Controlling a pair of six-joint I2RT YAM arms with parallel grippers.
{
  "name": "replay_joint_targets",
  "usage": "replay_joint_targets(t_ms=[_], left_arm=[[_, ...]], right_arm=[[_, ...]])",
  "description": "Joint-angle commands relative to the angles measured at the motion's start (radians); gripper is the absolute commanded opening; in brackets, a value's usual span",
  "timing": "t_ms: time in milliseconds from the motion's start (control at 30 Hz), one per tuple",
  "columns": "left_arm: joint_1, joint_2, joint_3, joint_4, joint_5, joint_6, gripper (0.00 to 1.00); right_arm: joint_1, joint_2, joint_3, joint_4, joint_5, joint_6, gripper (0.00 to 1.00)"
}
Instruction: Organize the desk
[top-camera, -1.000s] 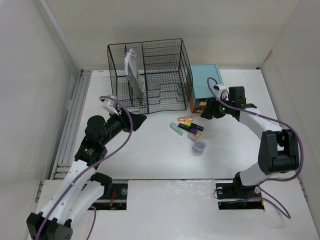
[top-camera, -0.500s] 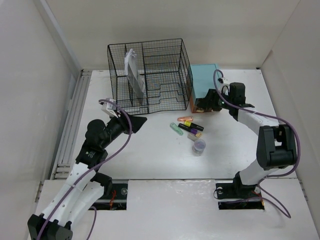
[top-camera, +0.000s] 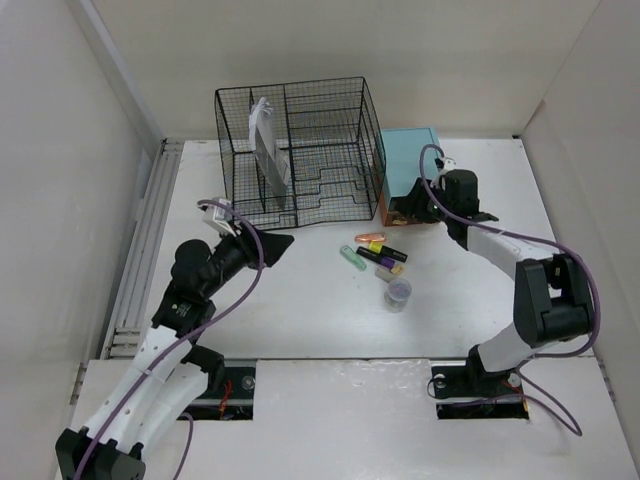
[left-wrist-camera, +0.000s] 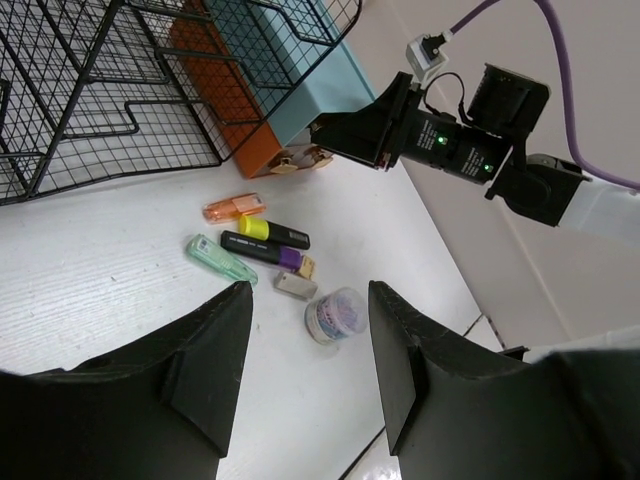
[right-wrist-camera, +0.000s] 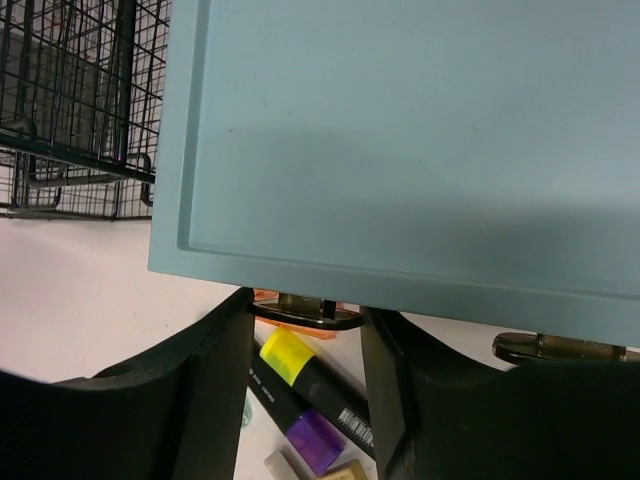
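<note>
The desk is a wide white tabletop. Loose items lie at its middle: an orange highlighter, a green one, black markers with yellow and purple caps, an eraser and a clear tub of clips. My right gripper is closed on a handle at the front of the teal drawer box. In the right wrist view its fingers straddle a metal drawer handle. My left gripper is open and empty, held above the desk left of the items.
A black wire-mesh rack with a paper bundle in it stands behind and left of the teal box. A second drawer handle shows to the right. White walls run along the desk edges.
My right gripper has moved left and toward the teal box front, so that its fingers now sit around the drawer handle. My left arm has shifted only slightly.
</note>
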Motion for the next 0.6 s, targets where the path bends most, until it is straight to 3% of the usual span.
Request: replay_joint_targets(t_ms=[0,100,233,567], left_arm=[[-0.004,-0.040,-0.004,0.040,-0.005,-0.005,0.47],[-0.004,-0.058,-0.004,0.020,-0.015,-0.005,0.47],[-0.004,-0.068,-0.004,0.008,-0.015,-0.005,0.47],[-0.004,-0.068,0.016,0.000,-0.033,0.013,0.47]], right_arm=[[0.025,-0.056,0.002,0.092,0.055,0.026,0.36],[0.025,-0.091,-0.038,0.092,0.037,0.017,0.29],[0.025,-0.148,-0.095,0.044,-0.021,-0.032,0.29],[-0.015,-0.240,-0.138,-0.260,-0.123,-0.215,0.27]])
